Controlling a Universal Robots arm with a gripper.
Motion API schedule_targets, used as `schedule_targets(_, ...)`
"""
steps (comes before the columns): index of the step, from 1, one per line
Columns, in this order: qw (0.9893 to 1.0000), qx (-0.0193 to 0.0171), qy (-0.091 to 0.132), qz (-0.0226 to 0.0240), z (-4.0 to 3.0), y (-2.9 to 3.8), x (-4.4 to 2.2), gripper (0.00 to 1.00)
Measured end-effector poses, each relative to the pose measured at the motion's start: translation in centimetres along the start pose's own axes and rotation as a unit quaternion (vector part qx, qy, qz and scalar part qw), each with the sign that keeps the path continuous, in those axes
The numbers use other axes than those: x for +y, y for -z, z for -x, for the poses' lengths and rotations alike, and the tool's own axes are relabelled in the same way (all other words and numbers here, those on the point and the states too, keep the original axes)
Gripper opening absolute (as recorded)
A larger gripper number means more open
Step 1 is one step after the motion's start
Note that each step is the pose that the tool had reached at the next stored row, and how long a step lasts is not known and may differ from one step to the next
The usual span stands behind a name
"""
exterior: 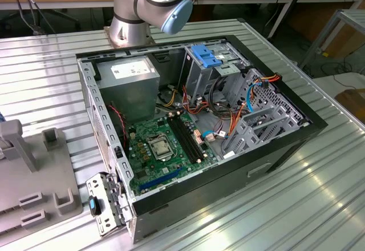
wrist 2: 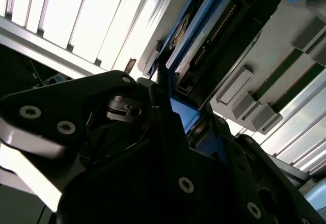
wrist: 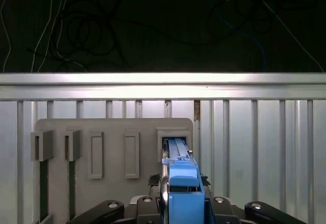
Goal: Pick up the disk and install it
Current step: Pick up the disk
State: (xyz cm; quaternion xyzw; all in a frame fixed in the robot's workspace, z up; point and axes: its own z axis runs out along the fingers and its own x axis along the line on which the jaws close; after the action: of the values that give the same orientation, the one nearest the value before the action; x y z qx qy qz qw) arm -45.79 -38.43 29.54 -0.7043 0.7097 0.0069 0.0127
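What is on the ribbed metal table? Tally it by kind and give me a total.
Computer case: 1
Grey holder: 1
Disk, standing in a holder slot: 1
Robot arm: 1
Total: 4

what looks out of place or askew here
Nothing looks spilled or broken. One oddity: a metal bracket hangs swung outward off the near corner of the case instead of lying flush. The disk sits squarely in a slot of the holder.

Bright blue disk, pale grey rack
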Motion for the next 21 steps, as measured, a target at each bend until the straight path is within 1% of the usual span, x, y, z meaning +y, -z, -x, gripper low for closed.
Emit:
schedule_targets(8, 1.0000, 0.0011, 0.000, 0.0001, 0.01, 0.52, 0.00, 0.37)
schedule_targets(9, 1.0000, 0.0013, 0.000, 0.0001, 0.02, 0.67, 0.00, 0.37)
schedule_targets(14, 1.0000, 0.0025, 0.000, 0.0001, 0.05, 2.02, -0.01, 0.37)
schedule_targets(21, 1.0000, 0.0026, 0.000, 0.0001, 0.12, 4.46, -0.03, 0.37)
